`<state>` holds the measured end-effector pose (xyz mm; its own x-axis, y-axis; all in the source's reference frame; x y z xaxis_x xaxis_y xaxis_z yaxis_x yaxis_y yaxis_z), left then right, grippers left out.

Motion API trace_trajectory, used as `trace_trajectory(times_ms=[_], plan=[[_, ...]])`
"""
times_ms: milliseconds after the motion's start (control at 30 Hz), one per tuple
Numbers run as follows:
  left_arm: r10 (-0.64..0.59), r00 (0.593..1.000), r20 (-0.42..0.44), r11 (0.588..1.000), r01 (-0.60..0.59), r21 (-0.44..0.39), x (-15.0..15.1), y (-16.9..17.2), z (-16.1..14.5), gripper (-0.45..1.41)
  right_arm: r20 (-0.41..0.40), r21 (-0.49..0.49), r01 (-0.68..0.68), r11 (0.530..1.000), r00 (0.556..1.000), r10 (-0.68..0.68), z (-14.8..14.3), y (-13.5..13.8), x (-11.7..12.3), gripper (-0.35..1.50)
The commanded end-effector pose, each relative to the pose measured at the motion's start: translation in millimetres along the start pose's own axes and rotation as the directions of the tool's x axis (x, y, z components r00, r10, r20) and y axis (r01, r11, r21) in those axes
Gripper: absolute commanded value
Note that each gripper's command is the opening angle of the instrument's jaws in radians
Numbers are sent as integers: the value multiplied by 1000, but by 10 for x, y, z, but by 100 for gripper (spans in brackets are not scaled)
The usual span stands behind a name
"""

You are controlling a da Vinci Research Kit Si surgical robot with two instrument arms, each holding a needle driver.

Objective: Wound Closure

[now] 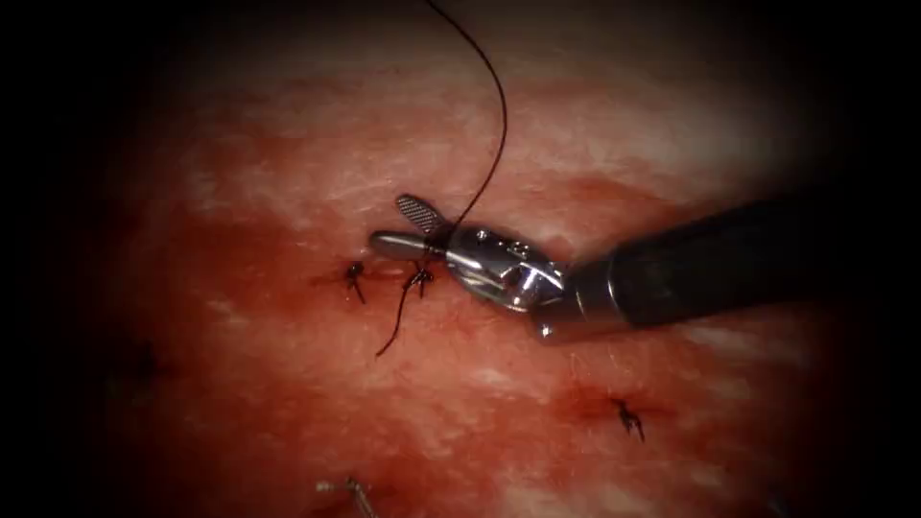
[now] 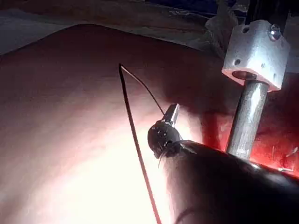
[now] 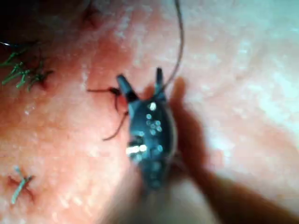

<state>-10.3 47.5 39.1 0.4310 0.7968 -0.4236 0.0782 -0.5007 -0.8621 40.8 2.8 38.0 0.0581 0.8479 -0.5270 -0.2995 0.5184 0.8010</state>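
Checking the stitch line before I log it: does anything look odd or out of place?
Nothing damaged. One thing stands out: the right tool, jaws open, sits at the knot with the thread running between them. It holds nothing. Red fluid stains the tissue around the knots.
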Motion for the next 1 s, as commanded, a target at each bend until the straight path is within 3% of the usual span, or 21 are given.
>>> trace_trajectory(times_ms=[33,67,100,133,200,367,533,567,600,633,700,833,1000], plan=[[2,1000,0,1000,-2,-1,-3,-5,4,-45,1,4,1,1000,1000,-1,6,-1,-7,118],[2,1000,0,1000,-2,-1,-3,-5,4,-45,1,4,1,1000,1000,-1,6,-2,-7,99],[3,1000,0,1000,-3,-2,-4,-5,4,-45,5,15,1,1000,1000,-1,5,-2,-6,-10],[3,1000,0,1000,-3,-3,-5,-5,4,-45,2,7,17,1000,1000,-17,3,-1,-4,-35],[4,1000,0,1000,-4,-3,-6,-5,4,-45,-11,-49,25,998,1000,-26,1,0,-2,-35],[-1,1000,0,1000,1,-8,-8,-7,3,-45,-12,-51,49,998,999,-49,-5,1,4,-35],[1,1000,0,1000,-1,-11,-10,-10,2,-45,-94,-59,99,993,990,-104,-24,1,13,-35],[2,1000,0,1000,-2,-11,-12,-12,2,-45,-109,-54,107,993,988,-113,-30,1,16,-20],[10,1000,-2,1000,-10,-8,-19,-16,6,-45,-129,-59,129,990,982,-136,-42,0,20,64],[15,1000,-6,1000,-15,-3,-24,-19,8,-45,-136,-64,142,988,979,-150,-51,-2,23,98],[26,1000,15,1000,-26,7,-38,-28,16,-45,-141,-63,155,986,977,-163,-63,-3,26,115],[50,996,79,997,-54,53,-84,-71,37,-45,-140,-100,177,979,972,-190,-90,-7,30,116],[22,997,70,996,-28,87,-132,-128,64,-45,-151,-118,190,975,967,-206,-103,-4,29,118]])
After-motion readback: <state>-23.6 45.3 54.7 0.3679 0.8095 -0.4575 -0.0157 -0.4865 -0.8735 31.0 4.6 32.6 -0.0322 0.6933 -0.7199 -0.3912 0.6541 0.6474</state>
